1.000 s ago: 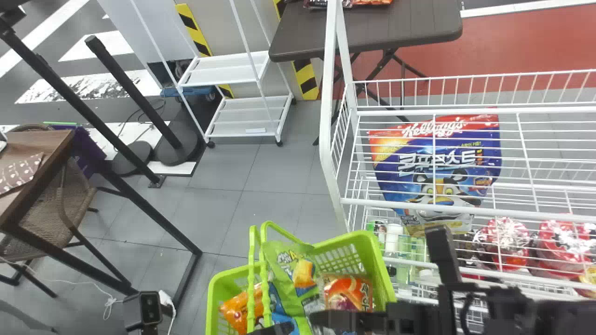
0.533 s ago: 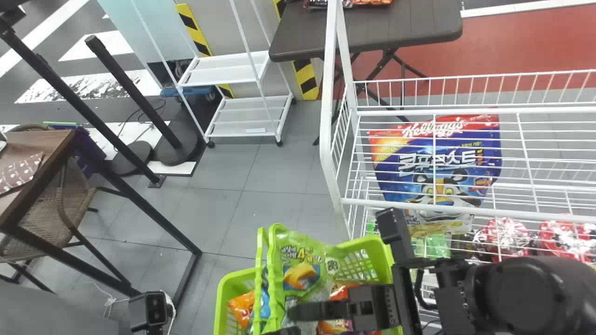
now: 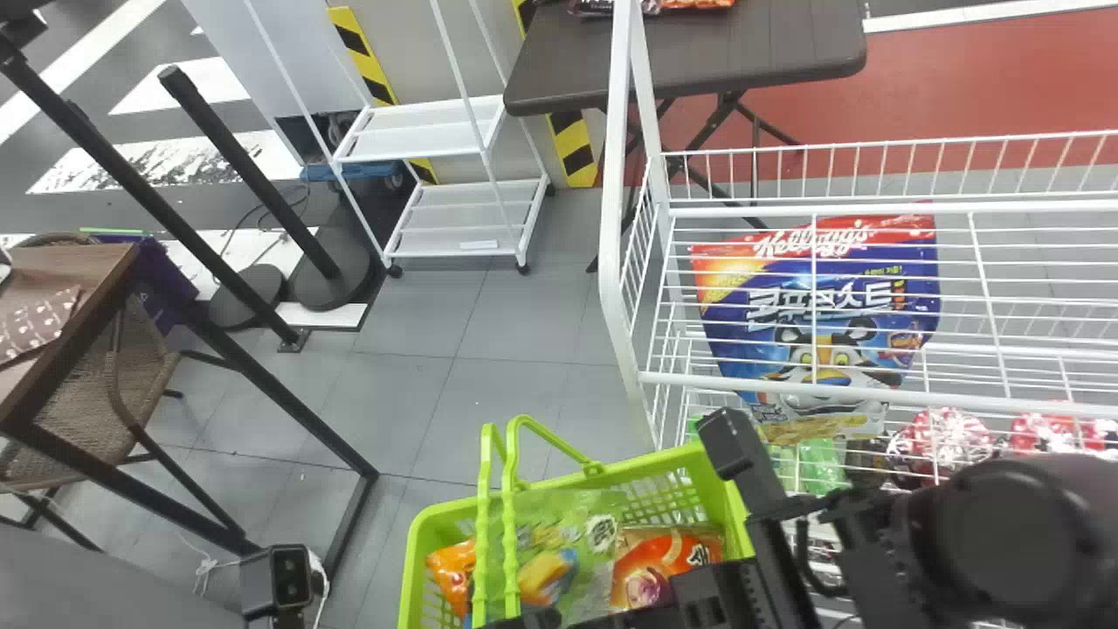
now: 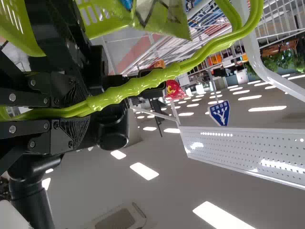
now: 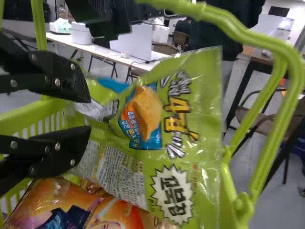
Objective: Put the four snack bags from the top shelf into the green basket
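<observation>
Snack bags (image 5: 205, 119) sat in the green basket (image 3: 428, 524): we saw a green one leaning upright between orange ones, its face carrying large yellow and white lettering, a white starburst and dense small print. Just beside it, the jaws of the right gripper (image 3: 699, 603) stood apart. The left gripper (image 3: 531, 620) had its jaws clamped on the basket's handle (image 4: 143, 83). The right wrist view showed us the green bag's printed face, the left wrist view a blue sign (image 4: 219, 113) with white print. Farther off, the head view gave us a big blue and red bag (image 3: 812, 306), boldly lettered, with a cartoon tiger, in the white wire rack (image 3: 873, 210), and beyond it packets (image 3: 697, 3) on a table (image 3: 751, 52). Compared with half a second earlier, the green bag had sunk lower into the basket, baring more of an orange one.
</observation>
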Tool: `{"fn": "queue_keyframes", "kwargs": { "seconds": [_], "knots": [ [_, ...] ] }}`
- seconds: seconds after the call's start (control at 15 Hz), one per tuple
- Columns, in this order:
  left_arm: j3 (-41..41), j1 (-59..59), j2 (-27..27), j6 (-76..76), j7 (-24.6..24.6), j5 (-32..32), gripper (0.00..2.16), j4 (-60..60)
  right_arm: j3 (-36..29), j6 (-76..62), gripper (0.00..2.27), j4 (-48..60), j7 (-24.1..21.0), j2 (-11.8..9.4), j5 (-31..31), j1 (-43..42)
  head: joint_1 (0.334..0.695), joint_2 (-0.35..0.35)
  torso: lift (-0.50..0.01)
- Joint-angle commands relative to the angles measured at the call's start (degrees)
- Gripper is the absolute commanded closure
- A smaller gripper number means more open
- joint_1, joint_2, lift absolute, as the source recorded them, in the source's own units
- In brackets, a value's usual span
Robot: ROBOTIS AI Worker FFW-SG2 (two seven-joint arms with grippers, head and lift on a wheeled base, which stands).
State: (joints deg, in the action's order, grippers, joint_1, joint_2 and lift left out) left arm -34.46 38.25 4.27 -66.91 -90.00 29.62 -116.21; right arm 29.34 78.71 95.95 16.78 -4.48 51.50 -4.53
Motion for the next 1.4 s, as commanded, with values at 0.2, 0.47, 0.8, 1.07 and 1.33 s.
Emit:
{"fn": "queue_keyframes", "kwargs": {
  "seconds": [0.2,0.47,0.8,1.07,1.33],
  "knots": [
    [-0.3,0.0,0.0,0.3,-0.6,0.0,2.15,0.3,-20.6,11.4,0.07,18.3,1.8,-2.4,0.2,7.0,0.695,0.35,0.0],
    [-0.2,-0.3,0.3,0.2,-0.6,0.0,2.15,0.5,-35.3,1.4,0.06,27.5,1.8,-2.7,-13.0,11.2,0.695,0.35,0.0],
    [0.2,-0.6,0.6,0.2,-0.6,0.0,2.15,1.1,-35.8,-25.1,0.07,22.0,-4.7,-2.3,-37.3,8.4,0.695,0.157,0.0],
    [-0.2,-0.5,0.7,0.3,-0.6,0.0,2.15,1.7,-35.8,-32.2,0.07,15.1,-12.3,-1.9,-47.5,3.9,0.695,-0.045,0.0],
    [-0.3,-0.4,0.9,0.9,-0.6,0.4,2.15,2.2,-38.6,-37.1,0.07,8.5,-16.3,-2.0,-48.8,1.7,0.695,-0.134,0.0]
  ]
}}
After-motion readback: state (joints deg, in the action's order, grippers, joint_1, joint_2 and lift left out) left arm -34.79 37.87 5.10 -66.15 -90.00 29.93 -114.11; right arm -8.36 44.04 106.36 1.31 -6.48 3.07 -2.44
